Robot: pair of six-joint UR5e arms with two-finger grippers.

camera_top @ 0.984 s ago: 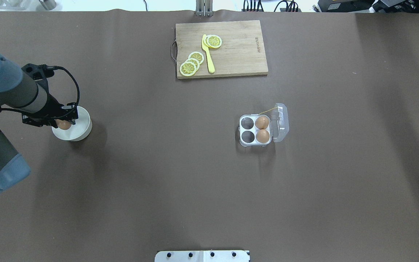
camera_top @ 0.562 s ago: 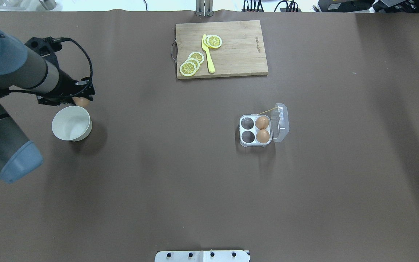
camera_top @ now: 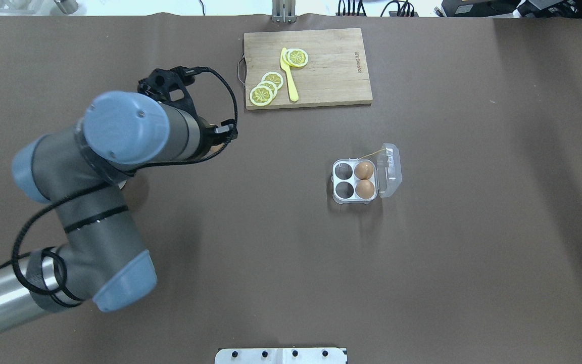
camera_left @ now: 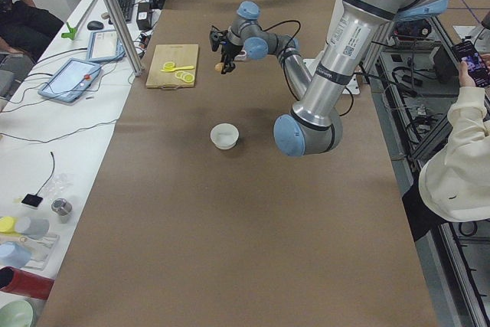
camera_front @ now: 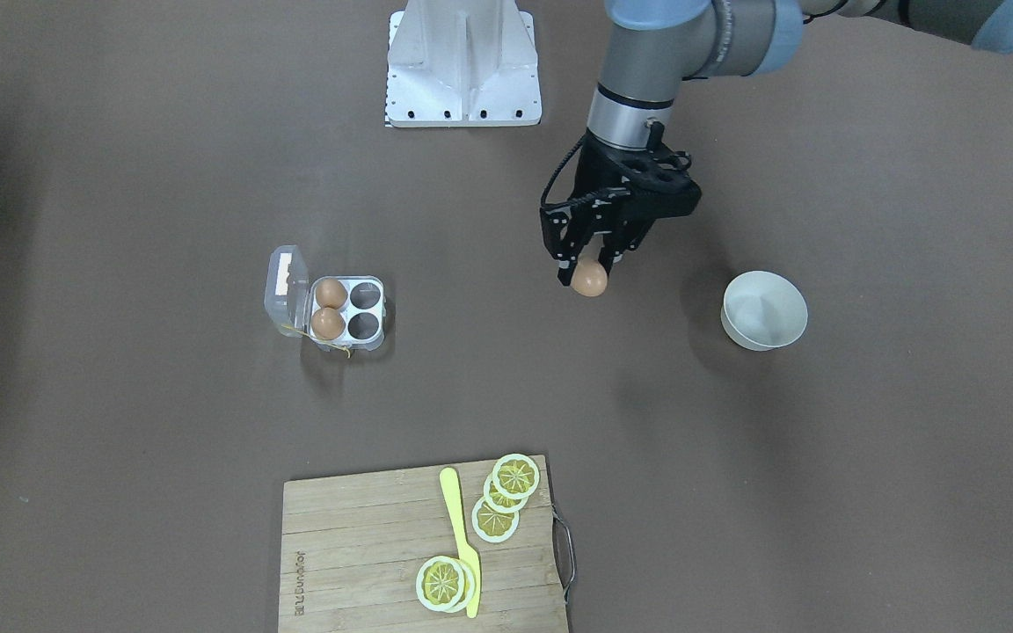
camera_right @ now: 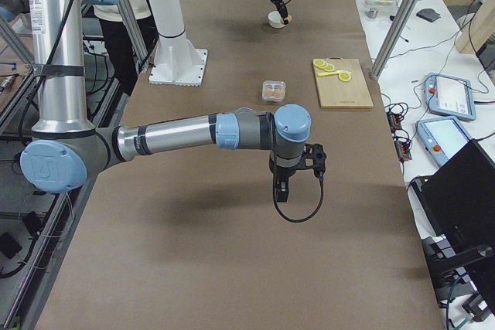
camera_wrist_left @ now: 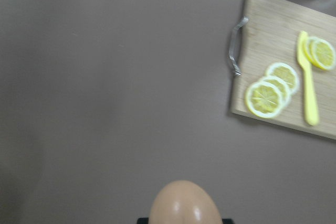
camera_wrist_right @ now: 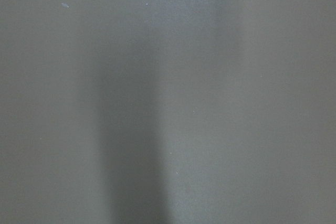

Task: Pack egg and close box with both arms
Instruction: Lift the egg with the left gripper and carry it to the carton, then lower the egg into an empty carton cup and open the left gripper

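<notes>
The egg [camera_front: 590, 278] hangs above the bare table, and my left gripper [camera_front: 588, 264] is shut on it. It fills the bottom edge of the left wrist view as the egg [camera_wrist_left: 185, 204]. The box [camera_front: 364, 309] sits open to the front view's left, well apart from the gripper. Its lid [camera_front: 287, 286] is folded back, two brown eggs [camera_front: 328, 308] fill the cups next to the lid, and the other two cups are empty. Overhead, the box [camera_top: 344, 180] lies right of centre and my left arm covers the gripper. My right gripper [camera_right: 281, 185] shows only in the exterior right view; I cannot tell its state.
A round white bowl [camera_front: 764, 309] stands empty behind the left gripper's path. A wooden cutting board [camera_top: 321, 76] with lemon slices and a yellow knife lies at the far edge. The white base plate [camera_front: 464, 66] is on the robot's side. A person [camera_left: 459, 158] stands beside the table.
My left gripper has lifted the egg out of the white bowl and carried it toward the table's middle, closer to the box. The box has not moved.
</notes>
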